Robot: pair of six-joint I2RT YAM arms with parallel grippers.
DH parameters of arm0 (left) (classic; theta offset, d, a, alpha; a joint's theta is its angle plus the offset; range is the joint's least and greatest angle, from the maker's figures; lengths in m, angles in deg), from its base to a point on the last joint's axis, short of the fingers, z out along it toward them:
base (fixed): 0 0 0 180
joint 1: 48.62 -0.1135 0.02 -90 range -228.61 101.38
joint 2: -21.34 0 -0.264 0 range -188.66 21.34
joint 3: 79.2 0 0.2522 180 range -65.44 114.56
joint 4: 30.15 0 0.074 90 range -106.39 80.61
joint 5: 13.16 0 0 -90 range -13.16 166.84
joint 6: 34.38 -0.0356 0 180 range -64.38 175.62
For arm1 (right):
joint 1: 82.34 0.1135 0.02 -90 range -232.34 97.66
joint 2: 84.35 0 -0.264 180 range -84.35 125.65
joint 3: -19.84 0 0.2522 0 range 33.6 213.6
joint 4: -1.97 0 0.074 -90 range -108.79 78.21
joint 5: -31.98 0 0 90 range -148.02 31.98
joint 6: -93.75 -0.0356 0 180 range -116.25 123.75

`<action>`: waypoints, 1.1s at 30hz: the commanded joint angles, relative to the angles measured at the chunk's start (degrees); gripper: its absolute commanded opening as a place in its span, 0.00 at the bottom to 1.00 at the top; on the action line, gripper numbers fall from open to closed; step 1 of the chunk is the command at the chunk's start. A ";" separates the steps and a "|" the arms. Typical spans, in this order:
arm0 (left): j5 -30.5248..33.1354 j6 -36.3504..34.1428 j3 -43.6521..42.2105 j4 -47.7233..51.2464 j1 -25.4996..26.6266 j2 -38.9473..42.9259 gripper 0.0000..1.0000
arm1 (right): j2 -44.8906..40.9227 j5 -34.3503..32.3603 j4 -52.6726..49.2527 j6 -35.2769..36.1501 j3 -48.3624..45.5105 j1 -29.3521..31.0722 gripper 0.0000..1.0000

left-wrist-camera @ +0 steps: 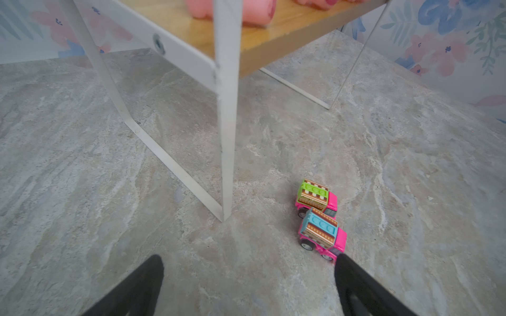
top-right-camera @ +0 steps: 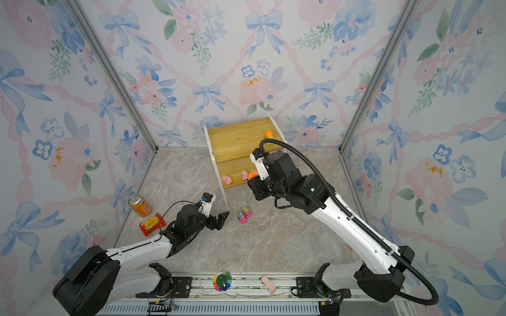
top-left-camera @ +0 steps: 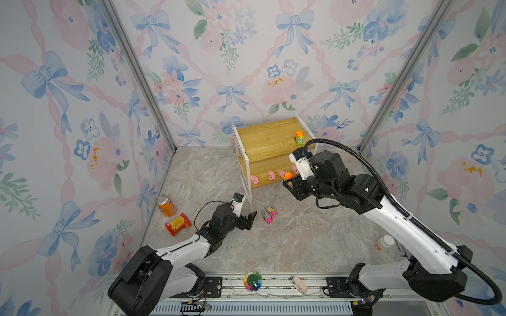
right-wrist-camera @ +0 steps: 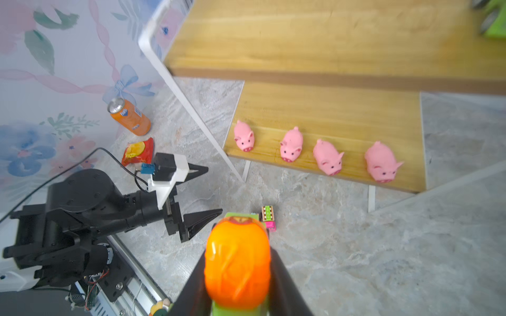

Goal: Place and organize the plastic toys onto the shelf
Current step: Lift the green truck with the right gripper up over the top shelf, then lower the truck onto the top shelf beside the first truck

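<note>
Truck (right-wrist-camera: 236, 273), glossy orange dome on green (probably plastic), sits pinched in right claw (right-wrist-camera: 238, 253); left claw (left-wrist-camera: 249, 260) spread wide.

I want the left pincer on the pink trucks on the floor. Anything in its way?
Nothing visible. The open left pincer faces bare floor, and one fingertip sits beside the nearer pink truck, with the second pink truck just behind it. The shelf's front leg stands off to the side, clear of that line.

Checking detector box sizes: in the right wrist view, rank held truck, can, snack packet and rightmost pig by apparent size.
1. Held truck, enlarged by closeness to camera.
2. Can and rightmost pig look alike; unranked.
3. Snack packet.
</note>
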 commanded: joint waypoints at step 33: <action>-1.01 -0.72 0.49 0.43 0.21 1.01 0.98 | 18.15 -9.46 17.84 10.34 13.59 -9.21 0.33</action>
